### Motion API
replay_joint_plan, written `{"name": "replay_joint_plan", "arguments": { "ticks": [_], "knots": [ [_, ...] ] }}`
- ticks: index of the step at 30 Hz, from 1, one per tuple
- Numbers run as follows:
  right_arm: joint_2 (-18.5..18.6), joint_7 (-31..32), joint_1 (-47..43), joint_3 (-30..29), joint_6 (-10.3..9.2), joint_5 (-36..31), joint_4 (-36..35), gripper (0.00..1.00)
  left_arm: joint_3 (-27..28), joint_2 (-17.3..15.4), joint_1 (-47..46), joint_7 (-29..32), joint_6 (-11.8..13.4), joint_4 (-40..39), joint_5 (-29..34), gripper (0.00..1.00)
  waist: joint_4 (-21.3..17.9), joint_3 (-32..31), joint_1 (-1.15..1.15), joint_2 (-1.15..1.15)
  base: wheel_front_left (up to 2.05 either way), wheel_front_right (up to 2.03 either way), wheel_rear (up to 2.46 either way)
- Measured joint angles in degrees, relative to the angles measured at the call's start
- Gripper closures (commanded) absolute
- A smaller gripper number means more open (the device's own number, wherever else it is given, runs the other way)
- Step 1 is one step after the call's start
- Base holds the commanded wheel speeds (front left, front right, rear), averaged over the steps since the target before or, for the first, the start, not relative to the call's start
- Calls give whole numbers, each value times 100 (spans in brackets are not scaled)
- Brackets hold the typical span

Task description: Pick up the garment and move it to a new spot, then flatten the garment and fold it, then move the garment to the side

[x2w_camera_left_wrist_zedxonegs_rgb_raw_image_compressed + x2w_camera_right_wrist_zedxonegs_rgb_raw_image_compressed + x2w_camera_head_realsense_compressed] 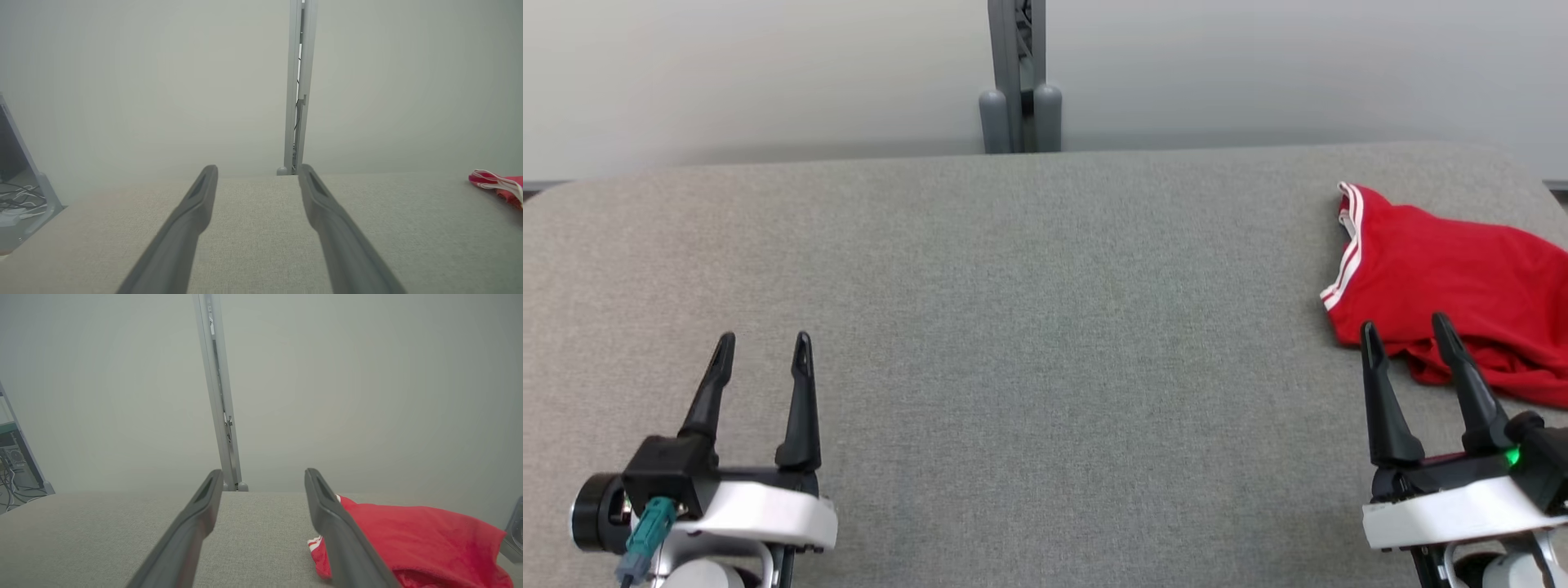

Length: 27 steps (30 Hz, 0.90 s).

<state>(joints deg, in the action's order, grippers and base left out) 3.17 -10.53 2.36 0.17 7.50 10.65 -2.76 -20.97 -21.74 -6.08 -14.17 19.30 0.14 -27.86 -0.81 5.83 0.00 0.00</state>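
- Pale wall (pixel 768 73) backs a wide grey cloth-covered counter (pixel 1045 327). A grey post (pixel 1019 82) stands at its 12 o'clock edge.
- Red garment (pixel 1445 278) lies at 3 o'clock on the counter, right at the side edge, with part of it running out of the head view. It is a low, rumpled heap, smooth on top and bunched along its 6 o'clock edge. I can make out no crisp fold.
- That lie fits two stages: a garment at the side due to be carried to a new spot, or one loosely folded and set aside. The pictures do not settle which, so I name no move.
- Judged as cloth, it is limp and layered. Any pinch would do best low to the counter, taking a firm bite of all layers near an edge. A shallow nip would likely peel off one layer and drag the rest.
- Right end effector (pixel 1405 323) hovers at 4 o'clock, jaws spread wide and empty. Its tips overlap the garment's near edge in the head view. In the right wrist view one finger stands in front of the cloth, and I cannot tell whether they touch.
- Left end effector (pixel 764 336) sits at 8 o'clock, well apart from the garment, likewise released and holding nothing.
- White striped trim (pixel 1347 253) at the garment's 9 o'clock edge is the clearest mark of a true hem.
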Motion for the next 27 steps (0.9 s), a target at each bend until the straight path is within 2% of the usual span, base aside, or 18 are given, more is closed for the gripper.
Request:
{"name": "replay_joint_plan", "arguments": {
  "ticks": [14, 27],
  "knots": [
    [-29, 226, -616, -315, -1, -64, 37, 0, -143, -85, 438, 3, -7, -35, 0, 0, 89, -515, 0, 0, 0, 0, 0],
    [-29, 326, -740, -323, 0, -42, -51, 0, -176, -147, 472, 60, 19, -34, -18, 0, 84, -630, 0, 0, 0, 0, 0]
  ]
}}
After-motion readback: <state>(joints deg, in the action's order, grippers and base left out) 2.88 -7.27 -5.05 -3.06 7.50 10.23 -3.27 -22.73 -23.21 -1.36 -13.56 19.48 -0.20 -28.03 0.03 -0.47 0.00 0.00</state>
